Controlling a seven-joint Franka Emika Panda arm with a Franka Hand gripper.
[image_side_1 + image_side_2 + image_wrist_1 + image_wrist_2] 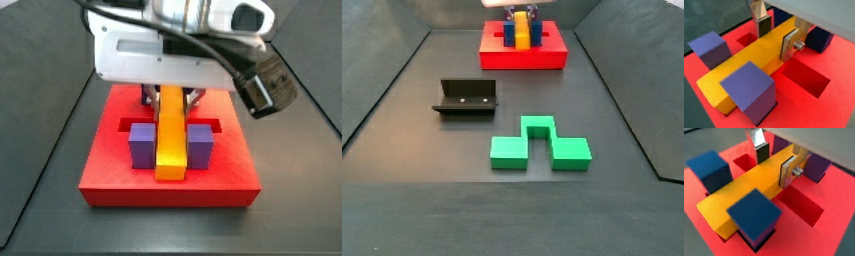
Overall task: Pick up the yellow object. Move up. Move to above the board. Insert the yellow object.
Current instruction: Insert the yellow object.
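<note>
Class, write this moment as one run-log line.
gripper: shut on bar | bar: over board, between posts | board: far end of floor | green block, fixture: apart, untouched

We find no legible text, label, brand or number on the gripper [777, 34], the yellow object [751, 55] or the board [120, 183].

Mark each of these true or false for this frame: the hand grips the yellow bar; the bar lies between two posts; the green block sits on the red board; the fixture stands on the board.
1. The hand is shut on the yellow bar. True.
2. The bar lies between two upright posts on the red board. True.
3. The green notched block sits on the board. False: it lies on the dark floor, apart from the board.
4. The fixture stands on the board. False: it stands on the floor.
</note>
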